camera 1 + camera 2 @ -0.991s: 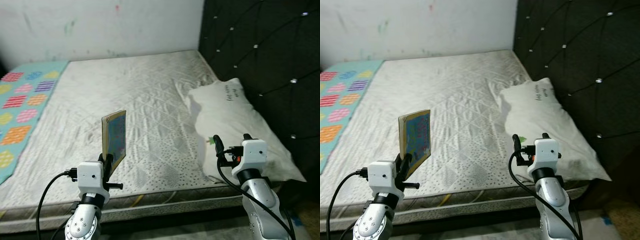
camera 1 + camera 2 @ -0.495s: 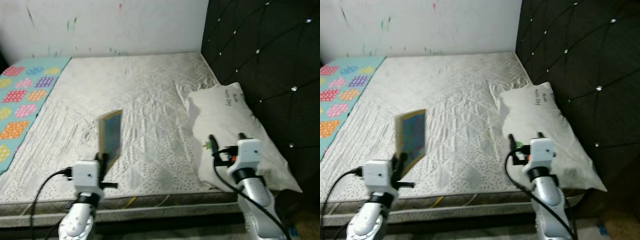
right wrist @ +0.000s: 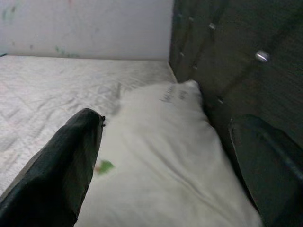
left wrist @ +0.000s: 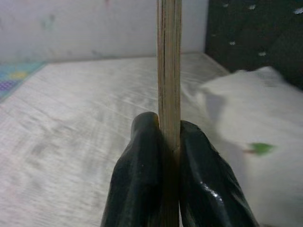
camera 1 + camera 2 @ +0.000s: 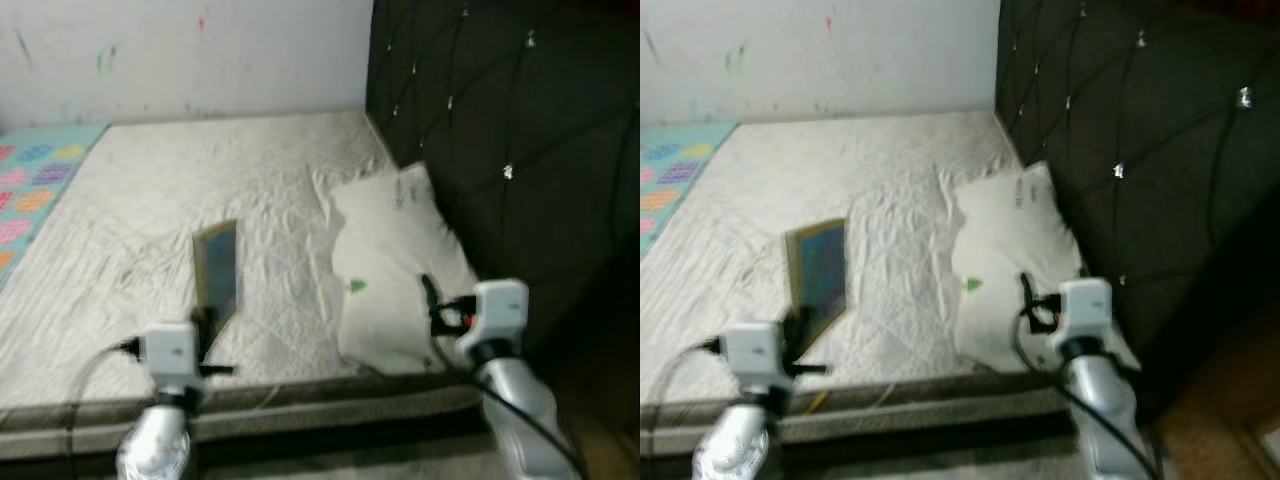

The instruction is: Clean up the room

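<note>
- The thin, flat book with a tan cardboard edge and blue-green cover [image 5: 216, 272] stands upright at about 7 o'clock in the head views, over the near edge of the bed and clear of the sheet.
- The left gripper [image 4: 163, 142] pinches the book's bottom edge, its two black fingers [image 4: 142, 189] pressed against either face of the tan board.
- At 10 o'clock a teal blanket with coloured patches [image 5: 35, 175] lies along the far left side of the mattress.
- The white quilted mattress cover [image 5: 150, 200] spreads across the middle, wrinkled and bare apart from the bedding.
- A white painted wall with small coloured marks [image 5: 180, 50] runs across 12 o'clock behind the bed.
- A white pillow with dark writing and a small green mark [image 5: 390, 260] lies at about 4 o'clock, against the headboard.
- The right gripper [image 3: 165, 156] hovers at 5 o'clock above the pillow's near end, fingers spread wide, holding nothing.
- The black tufted headboard with shiny studs [image 5: 500, 130] rises from 1 to 3 o'clock.
</note>
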`<state>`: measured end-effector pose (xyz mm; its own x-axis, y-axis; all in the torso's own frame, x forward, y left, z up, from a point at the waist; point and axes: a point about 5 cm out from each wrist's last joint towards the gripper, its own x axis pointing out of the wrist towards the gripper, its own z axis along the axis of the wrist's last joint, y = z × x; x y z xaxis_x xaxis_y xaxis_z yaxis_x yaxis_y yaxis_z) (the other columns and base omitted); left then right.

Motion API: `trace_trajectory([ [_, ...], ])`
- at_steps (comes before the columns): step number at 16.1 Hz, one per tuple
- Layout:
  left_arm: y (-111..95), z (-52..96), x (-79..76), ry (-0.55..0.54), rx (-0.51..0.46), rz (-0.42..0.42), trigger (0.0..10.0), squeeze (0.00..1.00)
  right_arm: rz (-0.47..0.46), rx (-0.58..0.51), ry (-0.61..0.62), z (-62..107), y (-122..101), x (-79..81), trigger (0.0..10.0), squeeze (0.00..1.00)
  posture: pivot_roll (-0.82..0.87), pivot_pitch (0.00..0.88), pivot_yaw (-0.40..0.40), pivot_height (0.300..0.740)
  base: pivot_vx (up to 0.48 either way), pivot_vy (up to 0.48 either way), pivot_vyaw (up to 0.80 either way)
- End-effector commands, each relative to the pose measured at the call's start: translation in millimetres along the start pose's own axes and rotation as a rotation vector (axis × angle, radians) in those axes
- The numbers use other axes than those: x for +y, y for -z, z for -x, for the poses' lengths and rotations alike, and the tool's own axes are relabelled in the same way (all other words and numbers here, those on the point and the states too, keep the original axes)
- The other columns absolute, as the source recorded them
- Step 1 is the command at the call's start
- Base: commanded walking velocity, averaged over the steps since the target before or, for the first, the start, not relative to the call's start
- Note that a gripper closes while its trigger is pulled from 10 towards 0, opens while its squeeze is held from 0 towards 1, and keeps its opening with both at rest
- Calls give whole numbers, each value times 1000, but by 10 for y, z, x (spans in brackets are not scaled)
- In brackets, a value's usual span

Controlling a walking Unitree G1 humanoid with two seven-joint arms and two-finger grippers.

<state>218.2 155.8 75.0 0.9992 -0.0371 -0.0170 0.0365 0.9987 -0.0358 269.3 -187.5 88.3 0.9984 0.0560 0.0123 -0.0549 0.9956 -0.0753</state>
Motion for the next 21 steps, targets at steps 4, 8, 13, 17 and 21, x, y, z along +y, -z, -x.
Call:
trace_trajectory([
  [4,-158,-27,21,46,-77,14,10000,0,0,-21,-1,-37,-49,35,10000,0,-104,0,70,740,0,0,-100],
  [8,-173,-33,7,60,-84,25,10000,0,-3,-24,-1,-43,-51,36,10000,0,-105,0,70,740,0,0,-191],
  [13,-168,-41,2,65,-86,25,10000,0,3,-31,-8,-65,-67,43,10000,0,-105,0,68,740,250,0,0],
  [17,-161,-44,-12,71,-87,30,10000,0,19,-35,-13,-78,-73,41,10000,0,-106,0,67,740,296,0,0],
  [21,-161,-50,-10,71,-87,28,10000,0,26,-39,-19,-86,-77,55,10000,0,-105,0,67,740,293,0,0],
])
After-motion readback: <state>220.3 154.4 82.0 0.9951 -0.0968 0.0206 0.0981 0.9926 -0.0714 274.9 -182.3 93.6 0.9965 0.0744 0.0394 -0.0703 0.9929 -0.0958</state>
